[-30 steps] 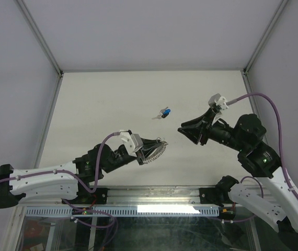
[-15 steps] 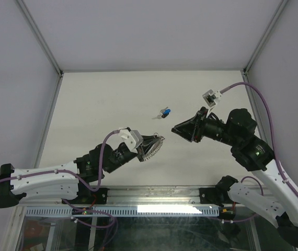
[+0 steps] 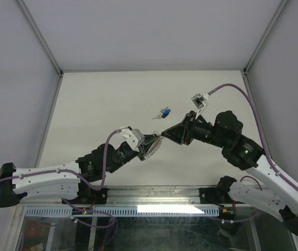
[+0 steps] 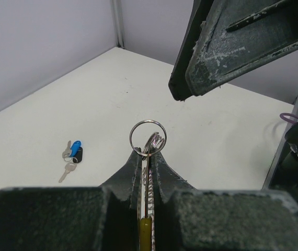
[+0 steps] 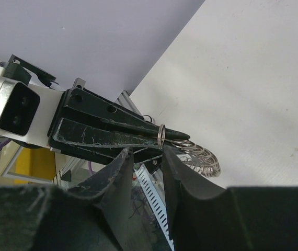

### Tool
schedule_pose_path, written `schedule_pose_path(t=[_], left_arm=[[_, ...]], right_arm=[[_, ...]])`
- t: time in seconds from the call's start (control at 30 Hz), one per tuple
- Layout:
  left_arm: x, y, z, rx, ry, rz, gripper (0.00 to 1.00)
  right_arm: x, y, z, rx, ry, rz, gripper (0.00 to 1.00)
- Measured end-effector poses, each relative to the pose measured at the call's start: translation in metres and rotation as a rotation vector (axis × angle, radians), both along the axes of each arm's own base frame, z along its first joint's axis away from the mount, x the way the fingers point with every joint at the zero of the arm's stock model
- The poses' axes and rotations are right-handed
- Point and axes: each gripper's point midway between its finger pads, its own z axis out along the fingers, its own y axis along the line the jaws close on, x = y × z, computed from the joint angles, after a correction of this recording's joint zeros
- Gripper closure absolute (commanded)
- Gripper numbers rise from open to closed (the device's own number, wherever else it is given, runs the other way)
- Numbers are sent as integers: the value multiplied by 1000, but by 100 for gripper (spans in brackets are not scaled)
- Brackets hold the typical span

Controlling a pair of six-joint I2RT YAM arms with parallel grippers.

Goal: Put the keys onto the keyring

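Observation:
My left gripper (image 3: 158, 139) (image 4: 147, 152) is shut on the keyring (image 3: 150, 148), a silver ribbed ring with a yellow segment (image 4: 145, 230), held edge-on above the table. A small thin silver split ring (image 4: 147, 137) sticks out past its fingertips. My right gripper (image 3: 165, 133) (image 5: 146, 152) is open and empty, its tips right at the left gripper's tip. Its fingers (image 4: 227, 57) hang over the small ring. The right wrist view shows the ribbed keyring (image 5: 202, 157) and the small ring (image 5: 161, 136) on the left fingers (image 5: 107, 130). The keys (image 3: 163, 113) (image 4: 73, 155), one blue-headed, lie on the table.
The white table (image 3: 102, 104) has a metal frame rail along its left edge (image 3: 48, 120) and along its right edge (image 3: 253, 94). An aluminium rail (image 3: 159, 196) runs along the near edge by the arm bases. Grey walls enclose the back and sides.
My right gripper has swung left and down, from well apart to right at the left gripper's tip. The left gripper has shifted slightly, still holding the keyring. The keys have not moved.

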Motion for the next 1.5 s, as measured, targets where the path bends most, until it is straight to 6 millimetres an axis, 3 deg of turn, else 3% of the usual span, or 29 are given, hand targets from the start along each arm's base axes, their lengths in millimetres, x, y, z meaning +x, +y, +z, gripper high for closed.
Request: schedule_pose_path(t=[0.33,1.03,1.37,1.5], left_arm=[[2,0,-4,11,4,13,100],[4,1,-5,15,7,26,100],[4,1,-5,17,7,25,100],[4,1,-6,17,7,26,100]], right_arm=[[-1,22,-12,-35,13,-5,68],[12,20,-25,-95,-4,-93,67],[13,26,-28,-100,0,-76,78],[13,27,-28,-98,-2,-71,90]])
